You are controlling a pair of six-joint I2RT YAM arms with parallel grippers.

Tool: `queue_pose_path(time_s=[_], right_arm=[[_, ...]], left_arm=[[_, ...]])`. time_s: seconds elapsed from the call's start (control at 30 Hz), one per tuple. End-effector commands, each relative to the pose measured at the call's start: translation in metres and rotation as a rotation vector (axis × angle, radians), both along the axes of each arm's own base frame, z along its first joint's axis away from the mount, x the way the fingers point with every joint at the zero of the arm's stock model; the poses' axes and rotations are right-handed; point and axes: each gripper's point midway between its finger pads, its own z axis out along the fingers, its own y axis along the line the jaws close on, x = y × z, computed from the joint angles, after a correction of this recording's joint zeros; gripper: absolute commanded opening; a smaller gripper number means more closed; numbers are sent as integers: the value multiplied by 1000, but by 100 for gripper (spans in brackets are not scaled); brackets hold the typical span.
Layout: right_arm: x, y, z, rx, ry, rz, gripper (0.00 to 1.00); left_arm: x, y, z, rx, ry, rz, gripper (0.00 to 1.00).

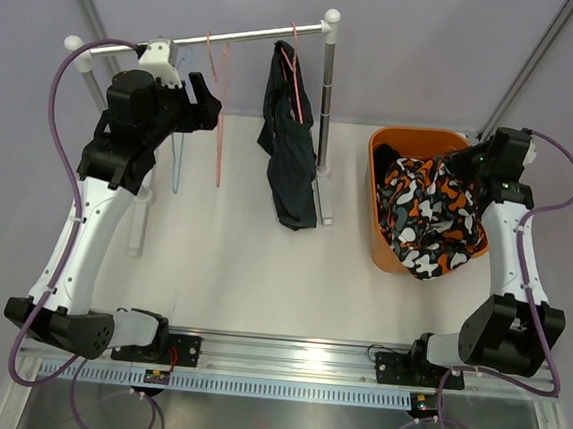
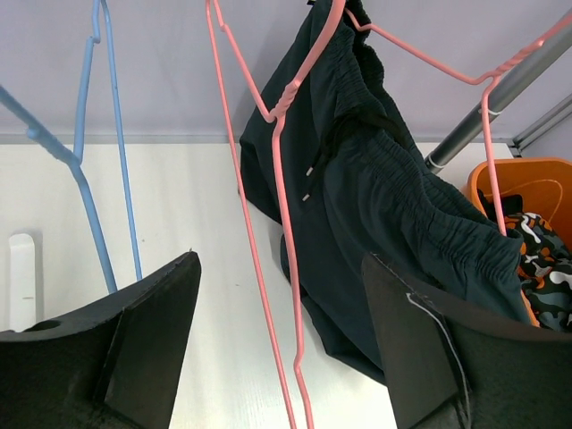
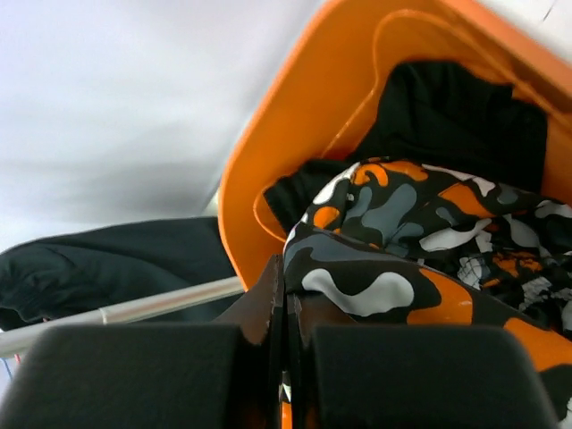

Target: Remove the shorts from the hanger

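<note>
Item: black shorts (image 1: pixel 289 165) hanging on pink hanger (image 2: pixel 487 76) at far rail (image 1: pixel 252 39), left gripper (image 2: pixel 279 259) apart, so we should close on the waistband (image 2: pixel 429 192) and draw it off; right gripper (image 3: pixel 284 268) apparently pinched on camouflage shorts (image 1: pixel 432 217) over orange basket (image 1: pixel 372 212).

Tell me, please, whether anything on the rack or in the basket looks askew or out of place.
Two things. The black shorts hang bunched and lopsided from a pink hanger, waistband slanting steeply rather than level. The camouflage shorts spill over the near rim of the orange basket instead of lying inside.
</note>
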Motion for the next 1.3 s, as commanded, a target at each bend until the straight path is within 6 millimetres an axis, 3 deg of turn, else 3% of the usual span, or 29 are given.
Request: queue_pose_path(time_s=[0.0, 0.07, 0.1, 0.2, 0.3, 0.4, 0.47, 0.53, 0.7, 0.8, 0.93, 1.17, 1.2, 1.27], right_arm=[[-2, 11, -30, 49, 14, 46, 0], [-3, 14, -51, 73, 20, 49, 0], [-11, 16, -80, 84, 72, 49, 0], [-18, 18, -115, 95, 122, 50, 0], [-25, 19, -133, 91, 156, 55, 0], [-30, 22, -132, 87, 154, 73, 3], [-34, 24, -119, 79, 122, 89, 14], [-40, 26, -106, 64, 98, 101, 38], [-58, 28, -45, -5, -36, 126, 74], [-73, 27, -17, -51, -79, 128, 82], [-94, 28, 14, -93, -127, 125, 92], [-129, 43, 55, -93, -248, 165, 94], [-134, 46, 57, -86, -261, 176, 94], [-148, 56, 64, -68, -297, 213, 94]], left_arm=[[-11, 8, 15, -6, -50, 23, 78], [-17, 9, 21, -16, -62, 26, 78], [-18, 9, 23, -21, -66, 25, 78], [-26, 10, 35, -38, -95, 25, 78], [-37, 12, 50, -46, -126, 21, 80], [-46, 14, 56, -49, -127, 25, 81], [-50, 15, 58, -54, -134, 25, 81], [-58, 14, 64, -60, -151, 13, 81], [-79, -8, 83, -91, -190, -106, 79], [-91, -22, 95, -85, -213, -141, 79], [-92, -46, 97, -83, -211, -192, 79], [-65, -110, 89, -55, -183, -219, 79], [-51, -119, 80, -40, -166, -204, 79], [-35, -124, 85, -50, -179, -144, 79]])
